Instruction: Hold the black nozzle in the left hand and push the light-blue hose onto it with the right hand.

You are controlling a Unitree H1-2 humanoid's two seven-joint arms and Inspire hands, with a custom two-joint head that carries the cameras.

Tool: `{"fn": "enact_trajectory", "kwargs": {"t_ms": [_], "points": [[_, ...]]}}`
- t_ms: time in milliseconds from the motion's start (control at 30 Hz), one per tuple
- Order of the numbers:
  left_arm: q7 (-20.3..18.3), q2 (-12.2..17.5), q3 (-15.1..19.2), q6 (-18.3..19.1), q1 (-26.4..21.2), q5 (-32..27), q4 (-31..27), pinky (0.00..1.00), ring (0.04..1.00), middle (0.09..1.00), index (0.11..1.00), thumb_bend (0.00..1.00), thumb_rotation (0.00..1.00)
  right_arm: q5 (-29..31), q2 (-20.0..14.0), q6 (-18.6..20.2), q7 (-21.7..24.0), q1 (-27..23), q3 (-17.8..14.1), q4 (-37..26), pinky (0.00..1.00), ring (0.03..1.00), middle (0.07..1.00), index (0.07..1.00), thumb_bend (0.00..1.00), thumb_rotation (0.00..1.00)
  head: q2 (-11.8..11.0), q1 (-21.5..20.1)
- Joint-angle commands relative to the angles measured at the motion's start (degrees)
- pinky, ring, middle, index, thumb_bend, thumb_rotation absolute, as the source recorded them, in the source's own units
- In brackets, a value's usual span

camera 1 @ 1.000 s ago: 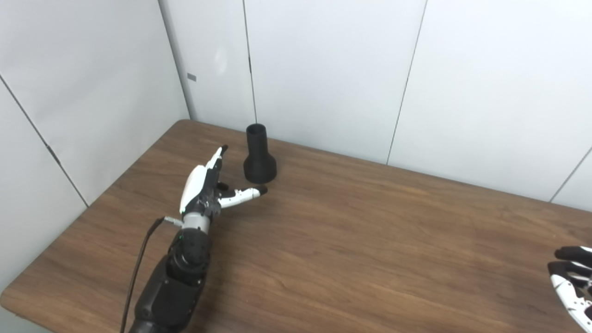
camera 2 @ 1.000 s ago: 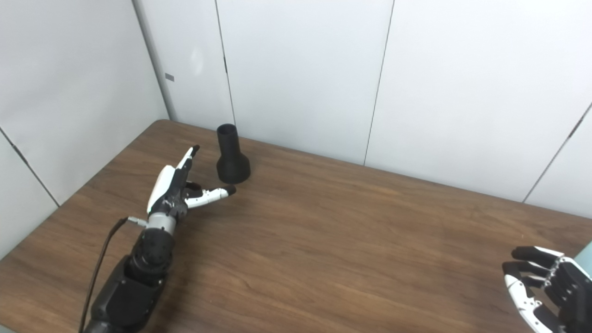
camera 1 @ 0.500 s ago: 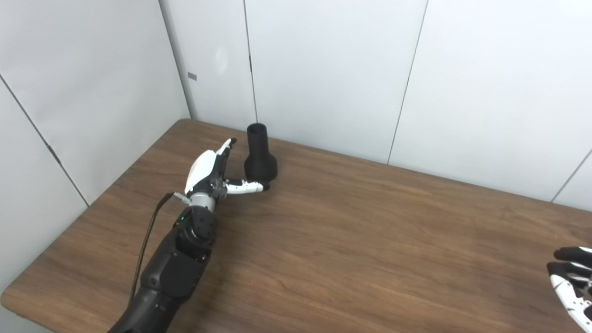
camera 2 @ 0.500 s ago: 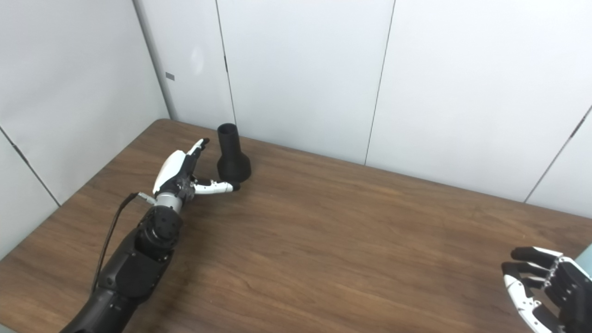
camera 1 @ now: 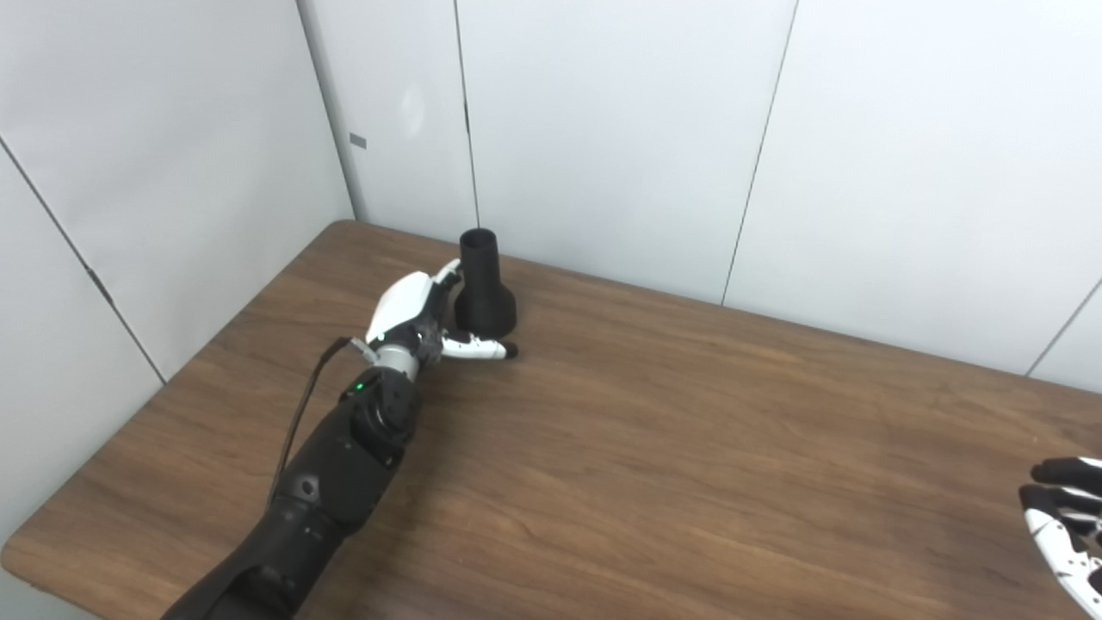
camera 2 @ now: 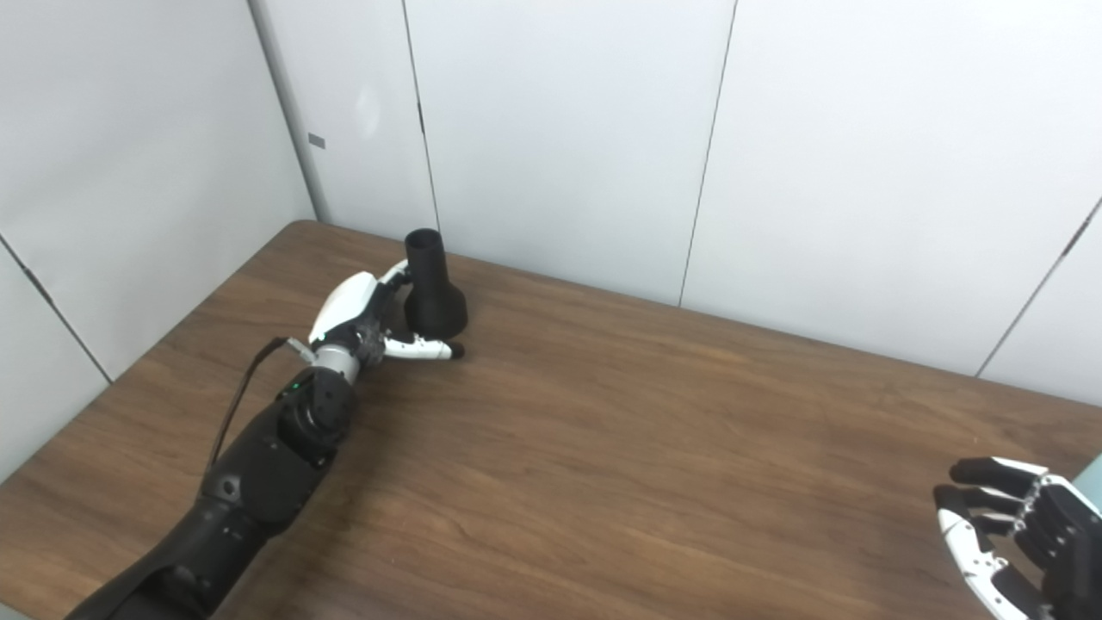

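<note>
My right hand (camera 2: 1007, 538) sits at the near table (camera 1: 689, 448) edge, fingers (camera 2: 981, 472) curled apart, empty. Farther out, my left hand (camera 1: 422, 314) is spread, holding nothing; fingers (camera 1: 448, 274) and thumb flank the upright nozzle (camera 1: 484, 284), which stands between them.

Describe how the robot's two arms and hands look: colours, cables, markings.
The left arm is black, with a small green light near the wrist and a thin black cable alongside. The left hand has a white back, white thumb and dark fingertips. The right hand is black and white.
</note>
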Motion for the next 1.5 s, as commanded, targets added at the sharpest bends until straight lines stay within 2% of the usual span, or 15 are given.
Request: {"fn": "enact_trajectory", "kwargs": {"t_ms": [0, 133, 233, 400, 500, 600, 667, 900, 1067, 1200, 1300, 1367, 1467], "points": [[-0.4, -0.3, -0.2, -1.1, -0.4, -0.7, 1.3, 1.00, 0.889, 0.873, 0.916, 1.00, 0.27, -0.7, -0.3, -0.3, 0.0, -0.8, -0.1, -2.5, 0.37, 0.521, 0.565, 0.517, 0.11, 0.00, 0.0, 0.1], [-0.4, -0.6, -0.5, -1.6, -0.6, -0.1, 2.0, 1.00, 0.870, 0.848, 0.888, 1.00, 0.27, -0.4, -0.3, 0.3, 0.1, -0.7, 0.0, -3.1, 0.37, 0.524, 0.566, 0.518, 0.12, 0.00, 0.2, 0.0], [-1.7, -0.3, -0.9, -1.2, -1.3, -0.3, 3.5, 1.00, 0.874, 0.862, 0.867, 1.00, 0.31, -0.6, -0.5, -0.5, -0.1, -0.7, 0.0, -3.0, 0.36, 0.517, 0.559, 0.518, 0.12, 0.00, 0.2, -0.1], [-2.8, -0.4, -0.5, 0.2, -1.2, -1.1, 3.7, 1.00, 0.845, 0.817, 0.833, 1.00, 0.28, -0.1, -0.4, 0.2, 0.0, -0.6, -0.2, -3.2, 0.36, 0.513, 0.569, 0.523, 0.11, 0.00, 0.4, -0.1], [-2.4, -0.5, -0.2, 0.6, -0.8, -1.1, 3.0, 1.00, 0.837, 0.806, 0.806, 1.00, 0.26, 0.2, -0.4, 0.3, 0.1, -0.6, -0.2, -3.4, 0.39, 0.532, 0.576, 0.525, 0.11, 0.00, 0.5, -0.2], [-0.5, -0.6, 0.0, -1.0, -1.2, -0.8, 5.7, 1.00, 0.819, 0.793, 0.805, 1.00, 0.27, -0.6, -0.8, 0.4, 0.1, -0.5, -0.2, -3.2, 0.40, 0.547, 0.583, 0.531, 0.12, 0.00, 0.5, -0.1], [0.1, -0.8, 0.3, -1.3, -1.1, -0.8, 5.5, 1.00, 0.808, 0.784, 0.803, 1.00, 0.27, -0.1, -0.8, 0.7, 0.2, -0.6, -0.3, -3.3, 0.41, 0.552, 0.587, 0.534, 0.12, 0.00, 0.5, 0.0], [0.0, -1.0, 0.6, -2.2, -1.6, -1.4, 7.8, 1.00, 0.829, 0.797, 0.813, 1.00, 0.26, 0.0, -1.1, 0.5, 0.2, -0.5, -0.3, -3.3, 0.41, 0.545, 0.583, 0.536, 0.11, 0.00, 0.5, -0.1], [0.7, -0.7, -0.7, -1.7, -1.3, 0.9, 6.9, 1.00, 0.832, 0.800, 0.795, 1.00, 0.23, -0.3, -1.1, 0.8, 0.2, -0.4, -0.2, -3.6, 0.40, 0.540, 0.577, 0.531, 0.12, 0.00, 0.5, -0.3], [2.7, -0.3, -3.3, -1.4, -1.1, 4.8, 7.0, 0.96, 0.780, 0.764, 0.751, 1.00, 0.26, -0.8, -1.2, 0.8, 0.3, -0.3, 0.0, -3.9, 0.39, 0.534, 0.573, 0.526, 0.12, 0.00, 0.6, -0.2], [3.2, -0.7, -3.7, -0.6, -0.7, 5.5, 6.6, 0.96, 0.790, 0.799, 0.758, 1.00, 0.26, -0.9, -1.3, 1.2, 0.4, -0.2, 0.0, -4.1, 0.39, 0.537, 0.577, 0.527, 0.12, 0.00, 0.9, -0.4], [3.6, -0.9, -3.7, -1.4, -0.8, 5.2, 7.8, 0.97, 0.811, 0.812, 0.771, 1.00, 0.26, -0.9, -1.5, 0.7, 0.4, -0.1, 0.0, -3.9, 0.40, 0.544, 0.581, 0.531, 0.13, 0.00, 0.9, -0.4], [3.9, -1.2, -3.5, -1.6, -0.1, 4.9, 6.6, 0.96, 0.807, 0.768, 0.738, 1.00, 0.26, -0.5, -1.5, 0.5, 0.5, -0.1, -0.1, -3.8, 0.40, 0.543, 0.582, 0.533, 0.13, 0.00, 1.0, -0.5]]}}
